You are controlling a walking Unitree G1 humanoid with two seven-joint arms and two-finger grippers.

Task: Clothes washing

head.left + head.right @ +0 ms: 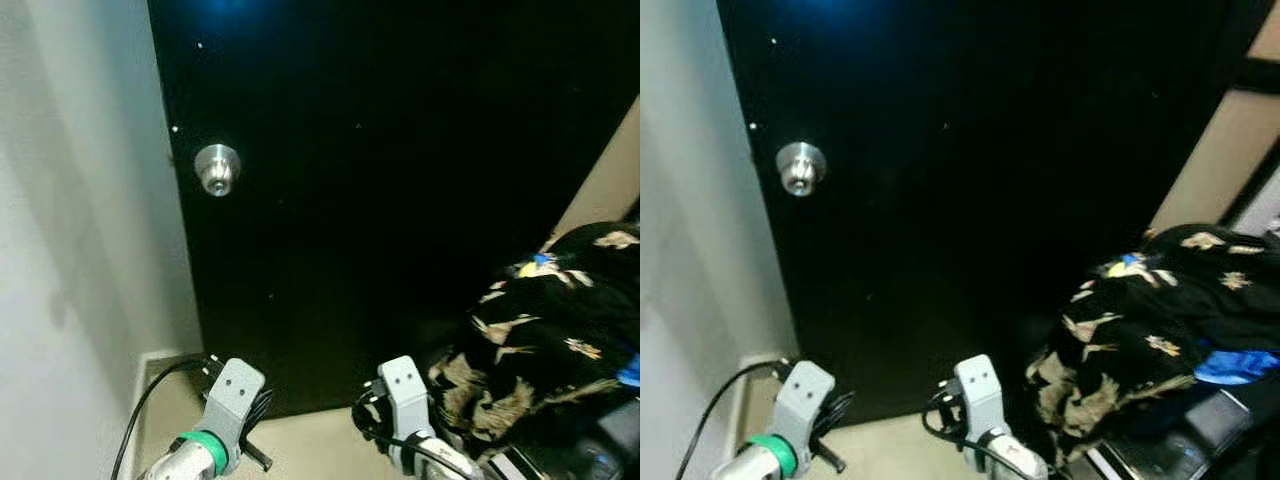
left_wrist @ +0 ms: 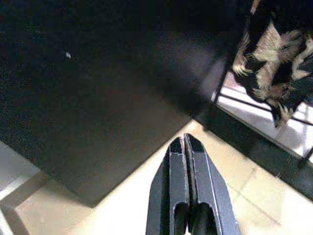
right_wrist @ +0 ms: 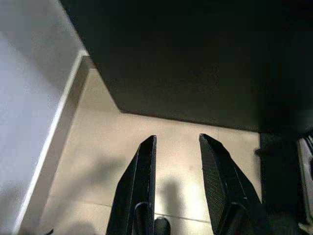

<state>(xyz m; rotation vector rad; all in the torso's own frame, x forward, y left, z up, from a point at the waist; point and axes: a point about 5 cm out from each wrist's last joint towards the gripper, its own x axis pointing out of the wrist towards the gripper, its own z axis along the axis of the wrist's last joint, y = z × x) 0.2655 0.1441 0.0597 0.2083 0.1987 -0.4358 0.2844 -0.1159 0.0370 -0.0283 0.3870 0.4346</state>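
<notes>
Clothes [image 1: 555, 330], a dark patterned heap, lie on the robot's right beside the black door [image 1: 400, 200]; left gripper [image 2: 187, 147] pressed together, right gripper [image 3: 177, 147] parted and empty; best turn right and reach with that one.

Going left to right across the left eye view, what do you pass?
White wall → silver door knob → black door → black patterned clothes heaped at the right edge.
</notes>
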